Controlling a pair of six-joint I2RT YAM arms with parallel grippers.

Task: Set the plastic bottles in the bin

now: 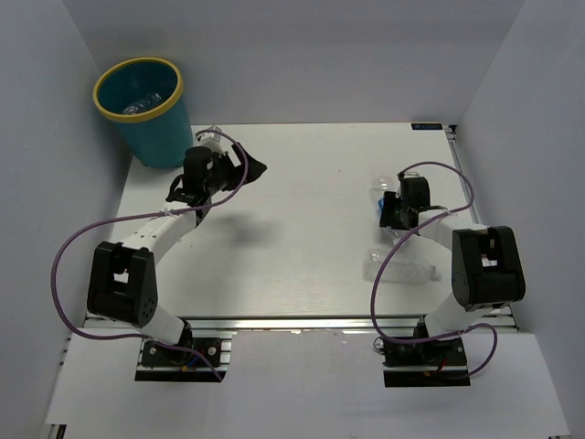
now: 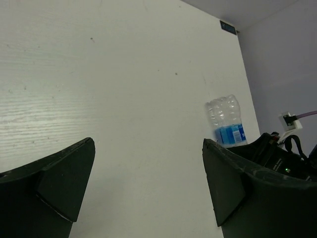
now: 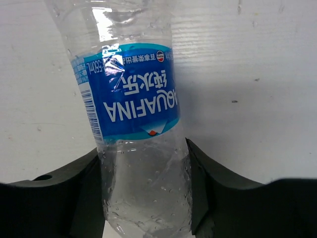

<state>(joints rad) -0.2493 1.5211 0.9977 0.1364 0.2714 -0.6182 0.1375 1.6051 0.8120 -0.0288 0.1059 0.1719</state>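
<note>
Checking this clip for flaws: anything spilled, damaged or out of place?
Nothing spilled. The labelled bottle in the jaws of the right gripper looks crumpled; another clear bottle lies on its side beside that arm.

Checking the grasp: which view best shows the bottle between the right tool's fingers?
Right wrist: the bottle fills the frame, label readable, the right tool gripping it. Top view shows its two ends, the middle hidden; left wrist shows it small and far.

Right end effector (image 1: 391, 208) apparently grips a blue-labelled bottle (image 1: 377, 190) (a clear bottle (image 1: 402, 269) lies nearer).
</note>
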